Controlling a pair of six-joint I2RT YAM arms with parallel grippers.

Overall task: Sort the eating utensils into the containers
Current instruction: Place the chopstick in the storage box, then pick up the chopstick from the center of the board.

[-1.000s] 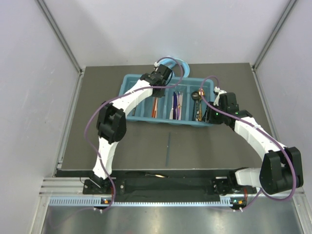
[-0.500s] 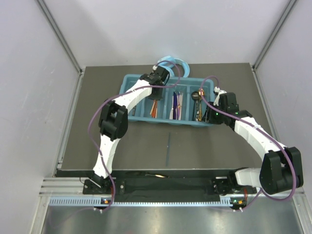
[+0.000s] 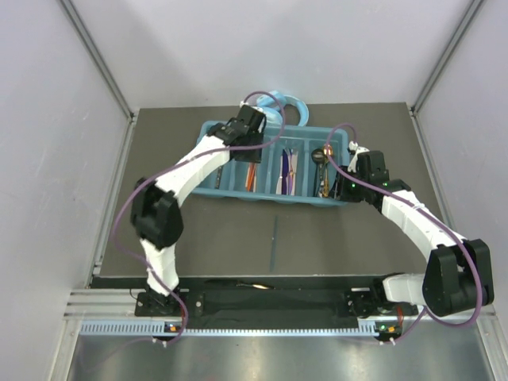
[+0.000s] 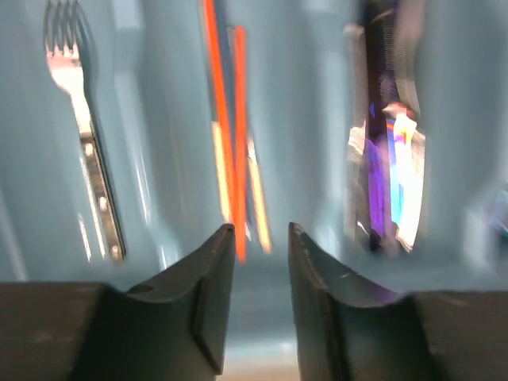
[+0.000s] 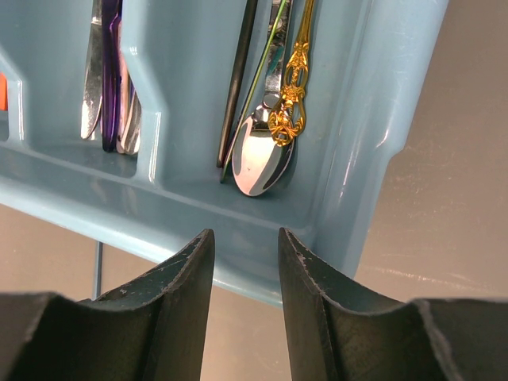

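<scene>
Left claw is spread, pinching nothing, hanging over the tray with the orange chopsticks right below and the fork one slot over. Right claw is spread too, empty, at the tray's near edge by the spoons.

Dark grey-brown flat tabletop fills the enclosure floor. Sitting on it towards the far side is the teal-blue rectangular plastic cutlery tray, lying crosswise. Just beyond the tray, at the far edge, lie the light blue ring-shaped headphones. Nearer in, alone on bare table, lies one slim dark straight utensil, apart from the tray; which kind it is cannot be told.
</scene>
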